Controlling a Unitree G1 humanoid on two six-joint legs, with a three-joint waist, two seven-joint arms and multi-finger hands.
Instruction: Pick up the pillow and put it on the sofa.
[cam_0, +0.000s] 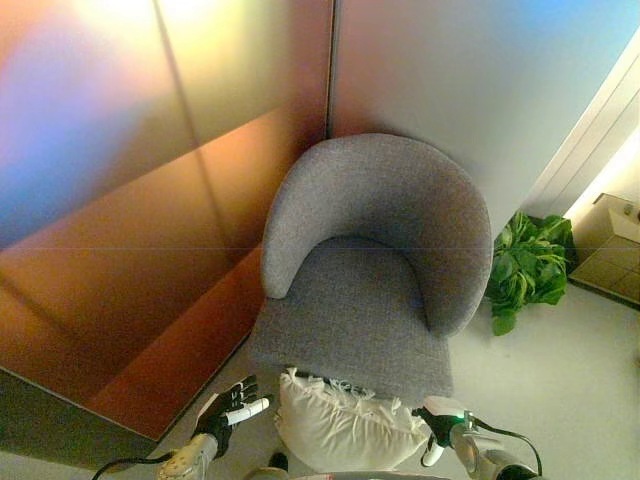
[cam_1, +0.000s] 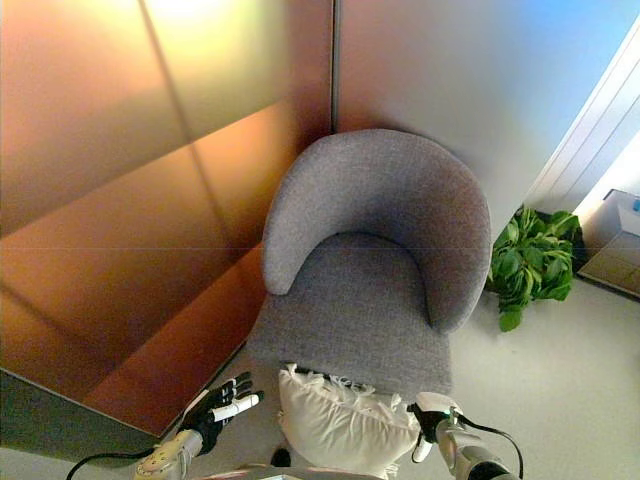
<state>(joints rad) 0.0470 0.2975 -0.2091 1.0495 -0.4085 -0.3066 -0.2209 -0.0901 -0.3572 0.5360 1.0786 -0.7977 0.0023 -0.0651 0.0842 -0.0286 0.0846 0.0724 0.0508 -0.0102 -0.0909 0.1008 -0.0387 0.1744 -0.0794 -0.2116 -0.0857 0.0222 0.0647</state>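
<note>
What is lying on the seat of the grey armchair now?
Nothing lies on the seat of the grey armchair; its fabric is bare. The white pillow is in front of the seat's front edge, between the left hand and the right hand, hiding whatever is under it.

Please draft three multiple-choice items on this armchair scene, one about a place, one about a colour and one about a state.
1. Where is the pillow?
A. on the seat
B. in front of the sofa, low between the hands
C. beside the plant

2. What colour is the sofa?
A. grey
B. red
C. green

3. How is the left hand?
A. curled round the pillow
B. fingers straight, clear of the pillow
C. pressed flat on the seat

Answers: 1 B, the seat is bare; 2 A, grey fabric; 3 B, a gap shows. The right hand is at the pillow's other side.
</note>
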